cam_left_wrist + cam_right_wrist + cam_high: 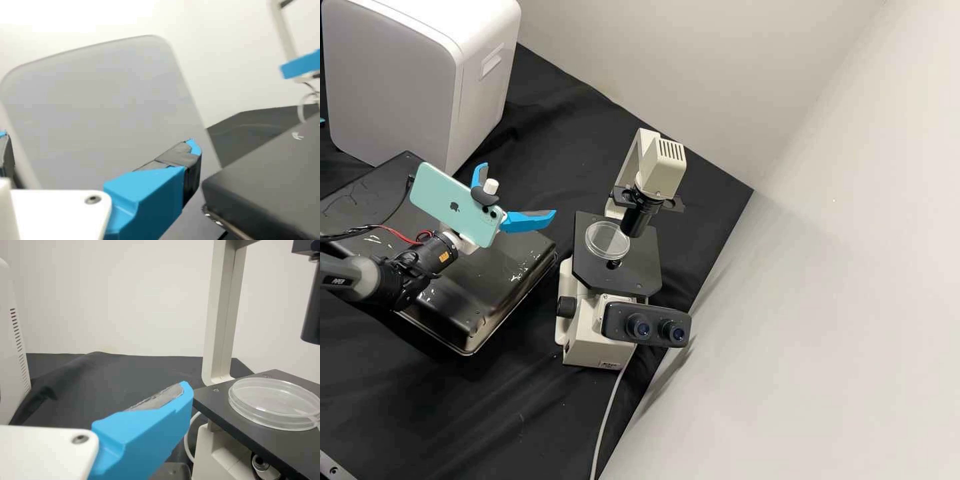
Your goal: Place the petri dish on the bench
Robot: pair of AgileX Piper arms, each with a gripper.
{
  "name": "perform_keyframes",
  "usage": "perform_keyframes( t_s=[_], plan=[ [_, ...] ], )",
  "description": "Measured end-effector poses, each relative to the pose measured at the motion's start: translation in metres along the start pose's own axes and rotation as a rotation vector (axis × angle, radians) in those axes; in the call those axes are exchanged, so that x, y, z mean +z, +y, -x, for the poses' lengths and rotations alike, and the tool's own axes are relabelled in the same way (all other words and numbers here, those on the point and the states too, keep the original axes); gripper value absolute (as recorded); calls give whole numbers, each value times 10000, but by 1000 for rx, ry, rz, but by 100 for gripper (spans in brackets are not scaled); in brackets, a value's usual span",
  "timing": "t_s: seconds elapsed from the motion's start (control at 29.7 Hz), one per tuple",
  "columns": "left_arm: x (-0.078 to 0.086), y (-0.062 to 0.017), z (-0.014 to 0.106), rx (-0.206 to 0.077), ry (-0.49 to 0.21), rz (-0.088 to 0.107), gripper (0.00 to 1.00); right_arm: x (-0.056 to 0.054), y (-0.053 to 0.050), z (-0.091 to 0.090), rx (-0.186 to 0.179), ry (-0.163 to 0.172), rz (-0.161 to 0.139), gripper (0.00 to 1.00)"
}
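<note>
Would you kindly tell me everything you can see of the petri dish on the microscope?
The petri dish is round, shallow and clear, glass or plastic by its look, and seems empty; its doubled rim suggests a lid on a base. It lies flat on the microscope's black stage, which alone touches it. The dark barrel hangs above its edge with a gap. The right gripper is open, off to one side, apart from it.
</note>
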Motion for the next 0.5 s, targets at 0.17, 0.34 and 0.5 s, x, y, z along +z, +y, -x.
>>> perform_keyframes(
  t_s=[0.17, 0.34, 0.5],
  plan=[
    [89, -24, 80, -16, -44, -5, 100, 0, 0, 0, 0, 0, 0, 100],
    [111, 25, 150, 3, -54, -68, 100, 0, 0, 0, 0, 0, 0, 100],
    [-96, 127, 48, 46, 22, -128, 100, 0, 0, 0, 0, 0, 0, 100]
  ],
)
